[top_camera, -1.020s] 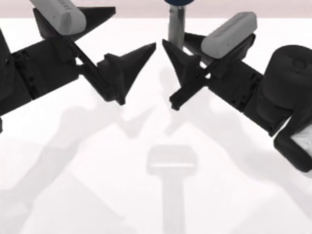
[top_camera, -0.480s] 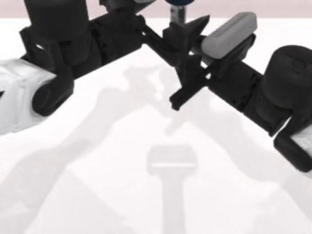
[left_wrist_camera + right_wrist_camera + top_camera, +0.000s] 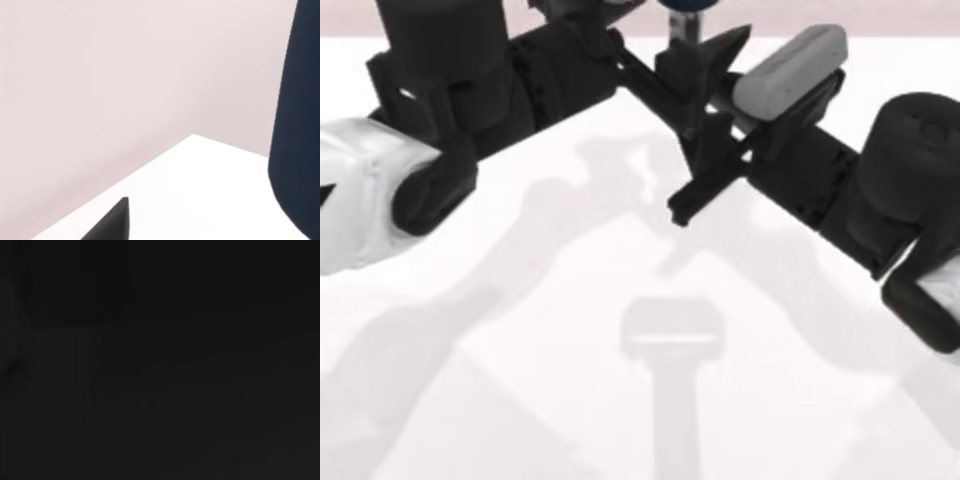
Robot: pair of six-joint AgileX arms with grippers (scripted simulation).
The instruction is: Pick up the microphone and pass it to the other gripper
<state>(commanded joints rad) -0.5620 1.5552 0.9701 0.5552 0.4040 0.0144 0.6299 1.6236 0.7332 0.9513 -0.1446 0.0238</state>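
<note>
Seen from above, two black AgileX arms meet at the far edge of a white desk. The microphone stands upright between them, lifted clear of the desk; only its grey handle and the lower rim of its dark navy-blue head fit inside the top view.

The right hand comes in from the right side, a light grey block riding on its wrist. Its pointed fingers sit against the handle and appear to pinch it — the contact is partly hidden by the left arm's parts.

The left arm, with its white link at the left edge, reaches across from the left. The left hand lies in the same spot, just beside the handle, but its fingers merge with the other black shapes, so I cannot tell whether they are spread or pressed together. In the left wrist view a large dark navy-blue curve, probably the microphone's head, fills one edge very close to the camera, and one black fingertip shows against the desk. The right wrist view is dark.

As a judgement: the pick-up looks done and the handover is at its meeting point. What seems left is a sure grip by the left hand, then the right hand letting go.
</note>
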